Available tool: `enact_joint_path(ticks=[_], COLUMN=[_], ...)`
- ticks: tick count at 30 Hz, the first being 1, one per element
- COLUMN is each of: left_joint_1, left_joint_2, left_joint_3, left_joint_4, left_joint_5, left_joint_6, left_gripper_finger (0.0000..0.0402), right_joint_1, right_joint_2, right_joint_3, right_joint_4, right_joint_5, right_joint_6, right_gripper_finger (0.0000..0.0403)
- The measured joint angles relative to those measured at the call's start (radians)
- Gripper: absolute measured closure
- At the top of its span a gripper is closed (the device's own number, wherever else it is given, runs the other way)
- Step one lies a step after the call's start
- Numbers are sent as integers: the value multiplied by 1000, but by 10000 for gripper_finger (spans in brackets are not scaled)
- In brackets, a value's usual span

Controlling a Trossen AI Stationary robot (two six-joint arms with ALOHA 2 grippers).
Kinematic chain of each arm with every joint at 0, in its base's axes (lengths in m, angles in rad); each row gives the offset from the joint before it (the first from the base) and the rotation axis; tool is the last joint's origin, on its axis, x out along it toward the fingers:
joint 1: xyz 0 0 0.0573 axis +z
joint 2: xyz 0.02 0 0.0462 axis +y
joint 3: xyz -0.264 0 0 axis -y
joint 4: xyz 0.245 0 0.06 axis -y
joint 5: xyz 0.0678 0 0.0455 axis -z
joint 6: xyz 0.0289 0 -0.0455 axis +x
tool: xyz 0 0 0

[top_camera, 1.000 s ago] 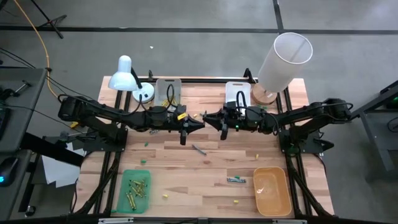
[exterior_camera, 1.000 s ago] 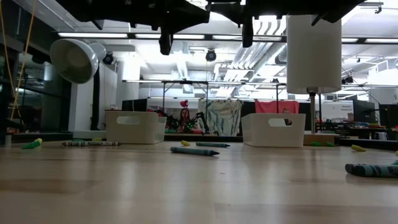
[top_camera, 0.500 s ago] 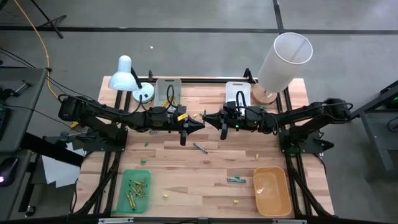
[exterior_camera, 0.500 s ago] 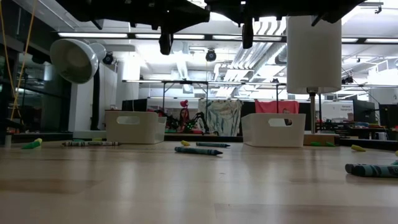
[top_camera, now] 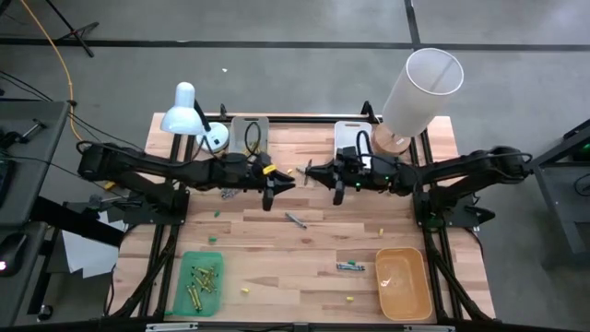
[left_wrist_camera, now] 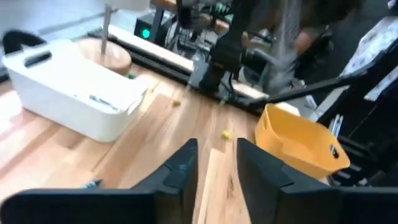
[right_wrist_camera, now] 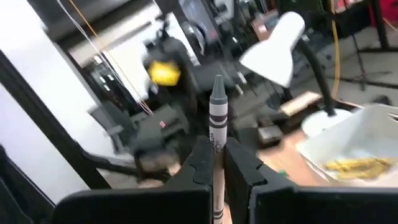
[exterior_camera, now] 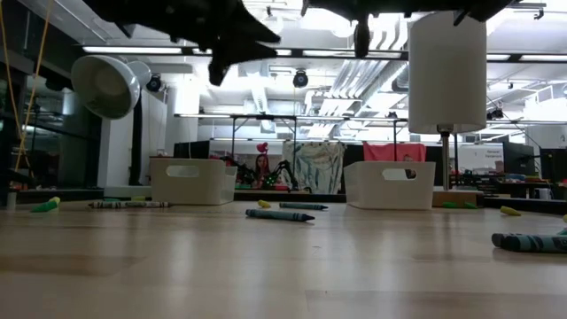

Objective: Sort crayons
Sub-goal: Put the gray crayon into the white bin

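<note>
Grey crayon clamped in right gripper (right_wrist_camera: 216,163).
Left gripper (left_wrist_camera: 214,163) fingers apart, empty; thin grey paper-wrapped crayon (right_wrist_camera: 217,118) points 12 o'clock along right fingers.

1. A white desk lamp (top_camera: 187,112) stands at the wooden surface's (top_camera: 277,249) eleven o'clock corner.
2. A white cylinder (top_camera: 420,88) stands at one o'clock.
3. A green tray (top_camera: 182,288) lies at seven o'clock, an orange bin (top_camera: 403,282) at five.

Wooden table (top_camera: 304,258): crayons (top_camera: 295,219), trays (top_camera: 200,281)
</note>
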Motion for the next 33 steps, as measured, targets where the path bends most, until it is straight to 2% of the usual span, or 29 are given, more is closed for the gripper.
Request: enact_joint_path(ticks=[5,10,16,19,23,27,30,33], left_joint_1=[20,28,26,26,25,25,25,25], left_joint_2=[-124,-288,-494,-566,-615,-618,-614,-614], left_joint_3=[3,-2,-127,-211,-295,-328,-333,-333], left_joint_4=[-198,-367,-266,-178,-93,-72,-65,-57], left_joint_5=[4,-47,-159,-181,-182,-196,-211,-230], left_joint_6=[5,43,24,-21,-82,-131,-134,-134], left_gripper_finger=[270,264,265,265,268,270,270,270], right_joint_1=[-20,-24,-4,25,62,67,9,-89], right_joint_2=[-103,-244,-394,-434,-454,-439,-418,-376], right_joint_3=[-1,-1,-1,-2,-12,-19,-14,22], right_joint_4=[-139,-395,-695,-799,-861,-860,-820,-850], right_joint_5=[6,53,150,201,262,310,360,340], right_joint_6=[-41,-75,-53,-28,8,71,183,198], right_gripper_finger=[402,402,402,402,402,402,402,402])
